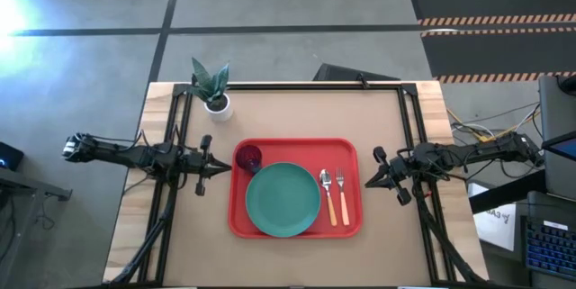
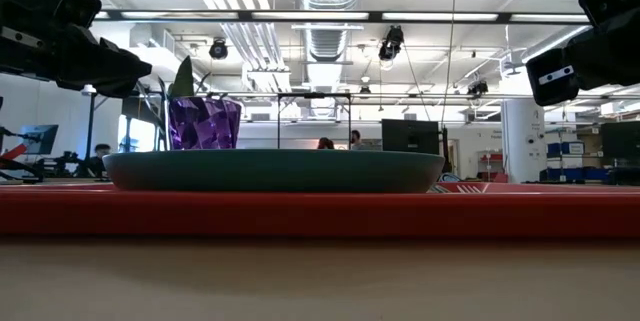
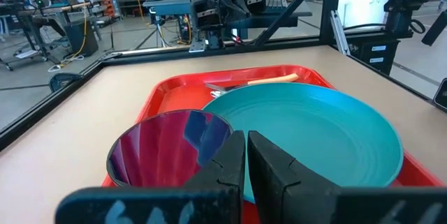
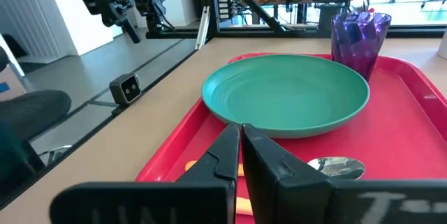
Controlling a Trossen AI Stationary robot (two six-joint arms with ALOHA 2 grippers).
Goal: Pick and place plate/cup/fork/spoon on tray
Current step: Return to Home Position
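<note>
Logged as the return-to-home step, loading judged complete: on the tray [image 1: 297, 148] at mid-bench [image 1: 297, 113], noted the plate [image 1: 283, 199] centred, the cup [image 1: 248, 157] in the tray's left corner on the potted plant's [image 1: 214, 86] side, and the spoon [image 1: 328, 194] and fork [image 1: 342, 197] side by side near its right edge. Left gripper [image 1: 225, 169] recorded just off the tray's left edge, right gripper [image 1: 369, 181] just off its right edge, fingers [image 3: 227, 165] of both drawn narrow on nothing. Next move, as judged: draw each arm outward, clear of the rim, without nudging the tray; nothing left to grasp.
</note>
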